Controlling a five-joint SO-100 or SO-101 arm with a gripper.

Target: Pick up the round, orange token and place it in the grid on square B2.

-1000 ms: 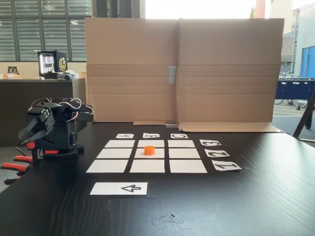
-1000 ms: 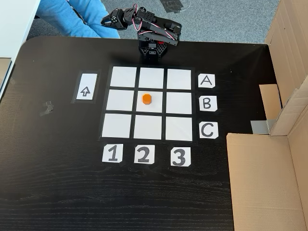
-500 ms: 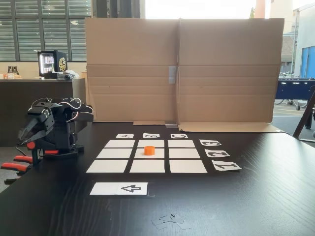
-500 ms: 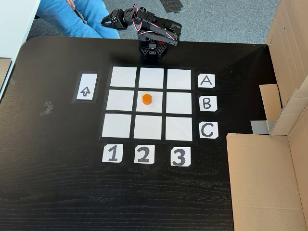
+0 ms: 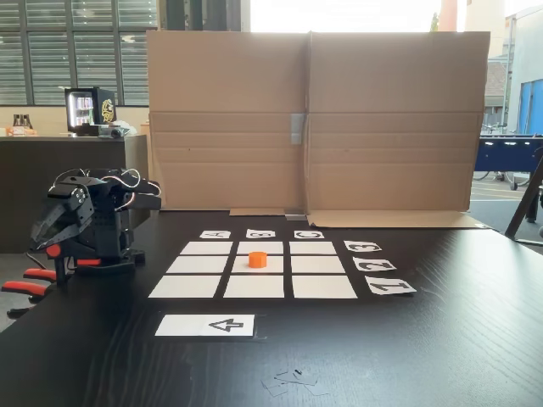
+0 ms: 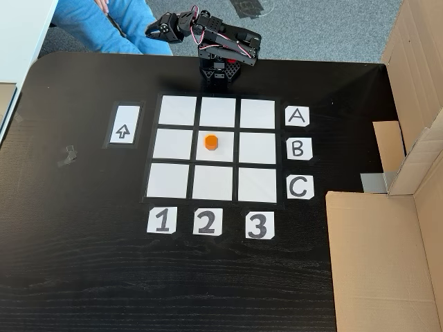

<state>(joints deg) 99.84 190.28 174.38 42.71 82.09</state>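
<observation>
The orange token (image 5: 257, 259) (image 6: 212, 142) stands upright on square B2 (image 5: 276, 264) (image 6: 223, 153), the centre cell of the white paper grid (image 5: 195, 287) (image 6: 168, 180). The black arm is folded up on its base at the table edge beyond row A. My gripper (image 5: 42, 240) (image 6: 151, 30) hangs out past that edge, well away from the token. Its jaws look shut, with nothing between them.
A white strip with a black arrow (image 5: 204, 325) (image 6: 122, 124) lies beside column 1. Cardboard walls (image 5: 314, 119) (image 6: 377, 256) close off the side past column 3. Orange-handled clamps (image 5: 25, 284) sit by the arm's base. A person in blue (image 6: 104, 24) sits behind the arm.
The arm, gripper and token have not moved. Only the person in blue behind the table has shifted slightly.
</observation>
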